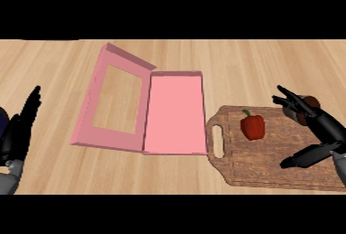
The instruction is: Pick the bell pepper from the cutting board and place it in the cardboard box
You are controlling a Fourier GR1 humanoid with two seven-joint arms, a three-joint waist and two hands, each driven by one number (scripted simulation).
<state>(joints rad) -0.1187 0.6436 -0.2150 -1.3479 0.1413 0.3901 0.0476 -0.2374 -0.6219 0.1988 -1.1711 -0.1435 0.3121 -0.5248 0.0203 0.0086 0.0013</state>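
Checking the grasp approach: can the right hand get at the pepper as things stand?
Probably yes. The right hand is open beside the pepper on the cutting board, with nothing between them.

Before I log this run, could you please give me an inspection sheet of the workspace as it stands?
Surface: light wooden counter.
Job's things: red bell pepper lies on the brown cutting board, untouched; pink cardboard box lies open left of the board, lid folded out.
Clutter: dark brown object by the right hand's fingers.
Hands: right hand open above the board's right side, fingers spread, right of the pepper; left hand resting open at the left edge.
Cables: nothing seen.
Surroundings: nothing seen.
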